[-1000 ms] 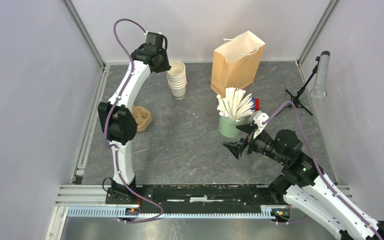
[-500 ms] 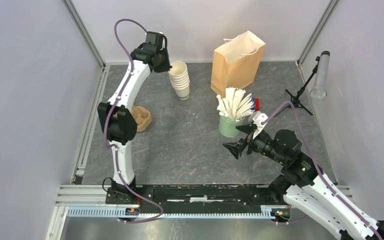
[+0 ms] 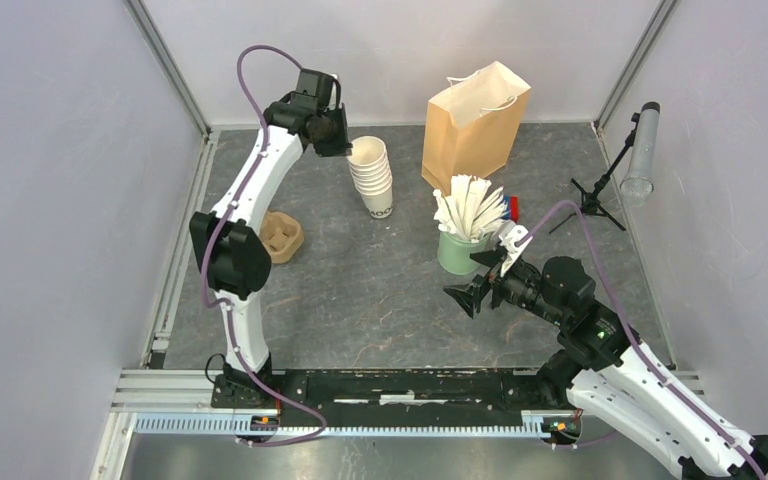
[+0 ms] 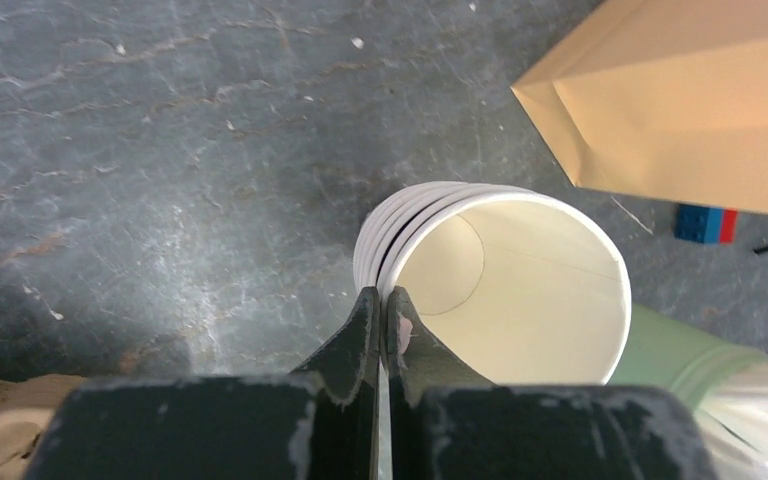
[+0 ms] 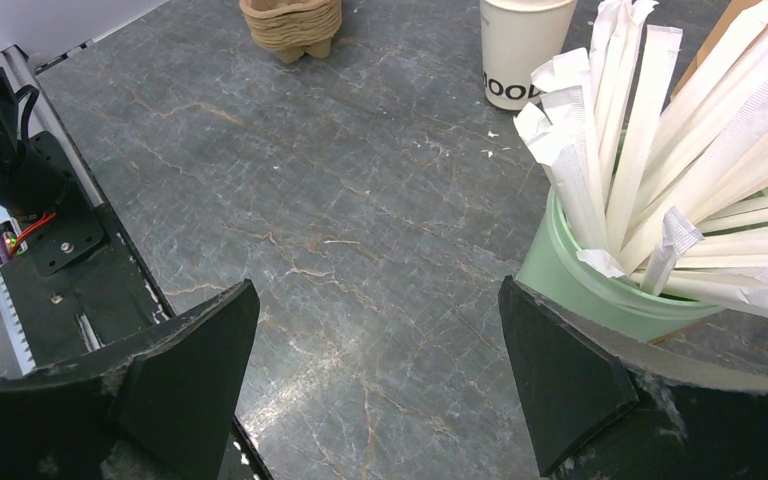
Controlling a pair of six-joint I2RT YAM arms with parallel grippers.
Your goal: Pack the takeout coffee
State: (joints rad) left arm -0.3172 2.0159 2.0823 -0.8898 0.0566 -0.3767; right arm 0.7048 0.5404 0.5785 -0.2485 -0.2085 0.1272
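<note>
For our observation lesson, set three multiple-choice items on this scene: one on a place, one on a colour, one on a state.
1. The green cup stands: A) in front of the paper bag, nearer the arms B) inside the bag C) on its side.
2. The bag is: A) white B) brown C) blue.
3. The left claw is: A) wide open B) holding the bag C) shut on the cup stack.
Answers: A, it stands upright just before the bag; B, its paper is brown; C, it pinches the top rim.

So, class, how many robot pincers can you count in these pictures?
2. The left pincer pinches the rim of the stack of cream paper cups; the right pincer hangs open beside the green cup of white sticks.
</note>
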